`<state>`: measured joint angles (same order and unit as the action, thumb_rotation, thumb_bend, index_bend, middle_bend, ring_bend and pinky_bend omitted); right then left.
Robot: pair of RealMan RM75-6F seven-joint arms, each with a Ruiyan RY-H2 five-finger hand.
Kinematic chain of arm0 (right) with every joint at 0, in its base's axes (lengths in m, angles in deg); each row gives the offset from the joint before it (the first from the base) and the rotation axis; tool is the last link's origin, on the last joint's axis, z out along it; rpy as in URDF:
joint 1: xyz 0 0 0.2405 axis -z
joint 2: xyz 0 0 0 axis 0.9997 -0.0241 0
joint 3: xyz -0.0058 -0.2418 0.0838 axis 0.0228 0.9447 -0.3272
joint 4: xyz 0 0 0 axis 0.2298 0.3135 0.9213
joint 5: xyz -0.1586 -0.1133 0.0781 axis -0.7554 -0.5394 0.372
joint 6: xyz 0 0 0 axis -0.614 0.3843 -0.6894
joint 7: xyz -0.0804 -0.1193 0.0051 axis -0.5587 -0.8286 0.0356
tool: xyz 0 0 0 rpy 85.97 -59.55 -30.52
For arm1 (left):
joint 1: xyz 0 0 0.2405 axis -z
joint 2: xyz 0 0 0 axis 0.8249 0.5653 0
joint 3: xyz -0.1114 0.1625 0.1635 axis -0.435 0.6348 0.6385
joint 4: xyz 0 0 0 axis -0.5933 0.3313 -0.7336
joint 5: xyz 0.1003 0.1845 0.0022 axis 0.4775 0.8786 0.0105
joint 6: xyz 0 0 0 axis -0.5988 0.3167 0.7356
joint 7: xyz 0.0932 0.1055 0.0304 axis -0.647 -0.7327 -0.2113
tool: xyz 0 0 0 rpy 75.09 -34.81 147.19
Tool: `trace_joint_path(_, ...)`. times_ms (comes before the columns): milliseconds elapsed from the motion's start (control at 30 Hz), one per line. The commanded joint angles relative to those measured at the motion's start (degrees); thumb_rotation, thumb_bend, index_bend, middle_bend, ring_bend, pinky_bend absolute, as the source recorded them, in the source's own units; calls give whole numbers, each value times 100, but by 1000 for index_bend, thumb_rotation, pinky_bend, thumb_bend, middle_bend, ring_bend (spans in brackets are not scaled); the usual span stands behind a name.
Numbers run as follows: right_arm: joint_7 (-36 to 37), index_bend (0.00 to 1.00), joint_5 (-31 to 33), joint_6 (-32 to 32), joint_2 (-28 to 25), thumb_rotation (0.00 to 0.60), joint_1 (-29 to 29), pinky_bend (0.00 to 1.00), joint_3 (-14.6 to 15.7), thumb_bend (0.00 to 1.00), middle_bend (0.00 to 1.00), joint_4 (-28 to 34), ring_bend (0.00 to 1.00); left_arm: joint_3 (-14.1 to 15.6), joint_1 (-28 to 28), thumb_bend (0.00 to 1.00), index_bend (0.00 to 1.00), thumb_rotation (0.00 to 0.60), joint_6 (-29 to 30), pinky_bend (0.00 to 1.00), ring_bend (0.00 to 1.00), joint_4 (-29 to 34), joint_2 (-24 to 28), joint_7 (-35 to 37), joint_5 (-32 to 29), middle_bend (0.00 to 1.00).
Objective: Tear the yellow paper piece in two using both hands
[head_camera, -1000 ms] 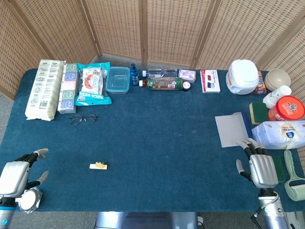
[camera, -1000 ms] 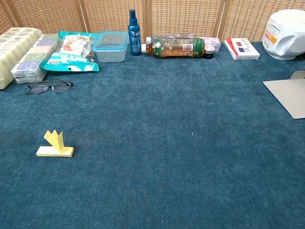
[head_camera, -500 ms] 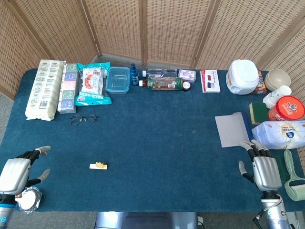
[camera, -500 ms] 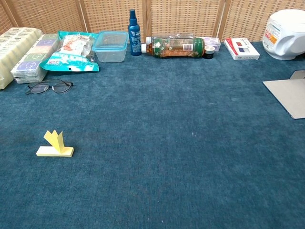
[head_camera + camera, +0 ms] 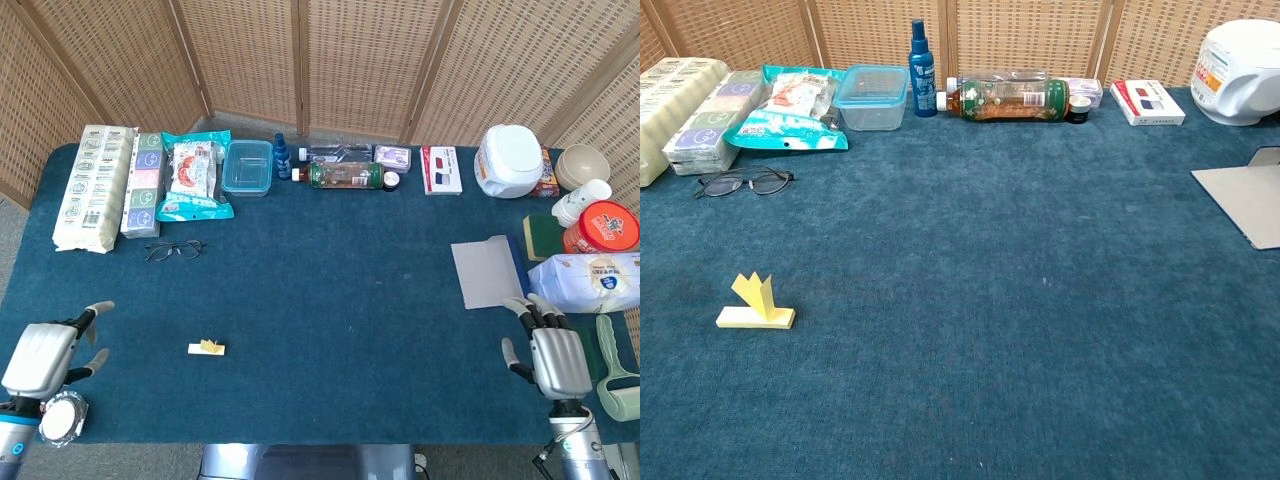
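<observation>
The yellow paper piece (image 5: 206,347) is seen lying on the blue table cover (image 5: 330,290), well in front of the eyeglasses (image 5: 173,249), with part of it folded up in a small peak, as shown in the chest view (image 5: 756,303); it is untorn and touched by neither hand. Compared with a second ago, the left hand (image 5: 45,357), well to the left of the paper, is shown shifted slightly toward it, while the paper is unmoved. Its fingers (image 5: 88,318) are spread apart and nothing is held. The right hand (image 5: 555,356), far to the right of the paper near the grey sheet (image 5: 488,272), is drawn back a little; its fingers are extended, loosely apart, and empty. No label can be read.
</observation>
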<state>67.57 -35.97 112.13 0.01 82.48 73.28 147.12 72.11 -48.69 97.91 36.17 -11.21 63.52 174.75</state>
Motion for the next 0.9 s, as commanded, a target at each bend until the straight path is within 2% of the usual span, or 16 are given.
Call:
trace_joint_path(33, 16, 226, 3, -11, -4, 600, -4, 192, -1, 472, 276, -7, 138, -8, 117, 247, 242, 600, -148, 992, 986, -101, -44, -12, 59, 932)
trace_joint_path(167, 34, 225, -5, -20, -15, 600, -1, 193, 8, 472, 275, -13, 138, 33, 233, 246, 242, 600, -364, 1000, 1000, -133, -25, -54, 56, 999)
trace_joint_path(300, 50, 225, 5, -5, -33, 600, 14, 193, 4, 473, 276, -6, 138, 58, 309, 255, 255, 600, -558, 1000, 1000, -102, -54, -228, -71, 1000)
trace_joint_path(500, 43, 225, -6, -1, -27, 600, 20, 193, 8, 472, 276, 0, 138, 70, 375, 268, 364, 600, -640, 1000, 1000, -163, -213, -207, -113, 1000)
trace_joint_path(900, 36, 223, 21, 19, -13, 600, 57, 192, 15, 473, 275, -23, 138, 75, 591, 269, 373, 600, -978, 1000, 1000, -344, -578, -172, -286, 1000)
